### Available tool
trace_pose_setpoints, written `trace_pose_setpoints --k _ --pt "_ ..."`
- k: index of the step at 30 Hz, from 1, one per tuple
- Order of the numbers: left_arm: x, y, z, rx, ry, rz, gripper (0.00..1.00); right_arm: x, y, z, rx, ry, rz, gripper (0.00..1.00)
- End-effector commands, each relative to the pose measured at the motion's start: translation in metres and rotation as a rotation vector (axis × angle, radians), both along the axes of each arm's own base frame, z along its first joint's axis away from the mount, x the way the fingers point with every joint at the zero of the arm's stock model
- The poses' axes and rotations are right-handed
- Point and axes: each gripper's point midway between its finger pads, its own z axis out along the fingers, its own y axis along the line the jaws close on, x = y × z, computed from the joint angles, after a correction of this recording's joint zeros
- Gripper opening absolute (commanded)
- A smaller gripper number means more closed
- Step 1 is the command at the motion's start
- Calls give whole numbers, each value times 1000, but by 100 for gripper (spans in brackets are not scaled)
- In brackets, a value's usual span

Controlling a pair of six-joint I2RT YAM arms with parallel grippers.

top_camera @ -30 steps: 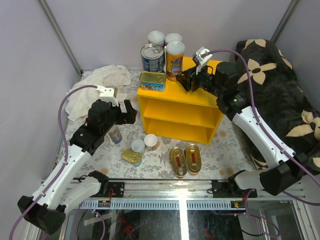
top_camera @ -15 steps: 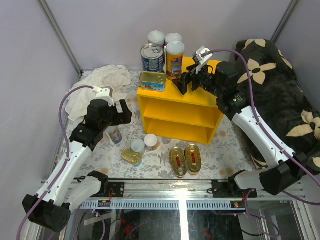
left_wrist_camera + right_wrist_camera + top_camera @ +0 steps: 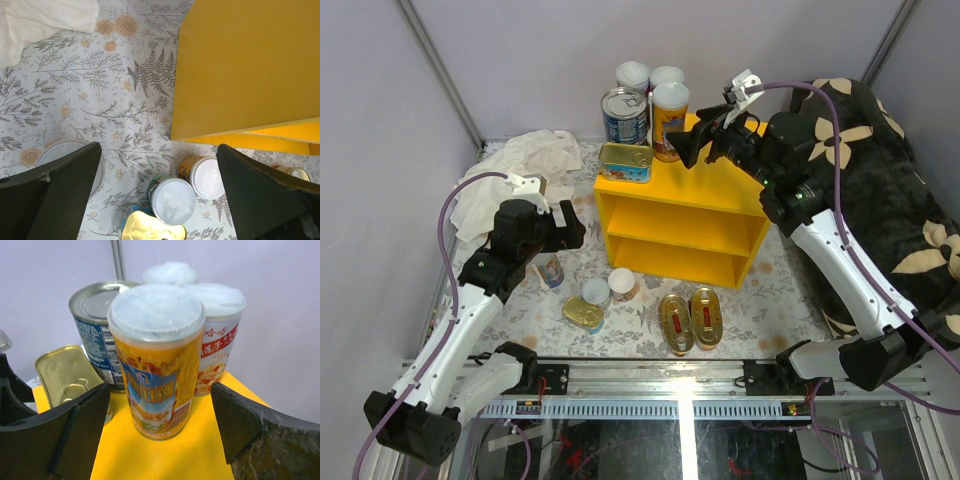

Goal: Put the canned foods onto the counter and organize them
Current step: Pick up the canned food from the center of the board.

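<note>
My left gripper (image 3: 159, 147) hangs spread and empty over a tin (image 3: 173, 200) I judge stiff, slick, weighty; pinch its sides.

On the yellow counter (image 3: 712, 186) I count three tall white-lidded cans (image 3: 670, 118), one blue-labelled steel can (image 3: 625, 116) and one rectangular gold tin (image 3: 626, 162). Down on the table (image 3: 772, 288) there are three small white-lidded cans (image 3: 596, 293), two oval gold tins (image 3: 676, 322) and one further gold tin (image 3: 582, 315), rectangular with rounded corners. One white cloth (image 3: 520, 165)
</note>
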Motion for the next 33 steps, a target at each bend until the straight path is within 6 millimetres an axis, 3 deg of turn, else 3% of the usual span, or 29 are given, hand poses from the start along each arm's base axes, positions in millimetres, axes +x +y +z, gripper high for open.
trace_pose_setpoints --k 1,5,9,15,17,23,28,33 --pt "-2 2 9 -5 -16 -3 100 -5 -5 50 78 -93 -24 88" --pt "-1 19 -2 14 37 88 100 -8 -18 47 84 -68 -83 89" --pt "-3 42 -18 52 112 198 100 -26 -35 39 135 -28 -125 100" --pt "-13 81 -61 147 237 389 100 -51 -52 10 223 28 -151 100" --pt "-11 87 -71 163 261 422 100 -51 -58 4 237 34 -183 100" --pt "-2 93 -95 215 324 457 100 -46 -61 -8 237 68 -215 100" --pt "-1 85 -111 227 389 399 99 -49 -60 -10 243 76 -207 100" --pt "-7 72 -125 187 440 336 90 -50 -65 -11 235 80 -225 100"
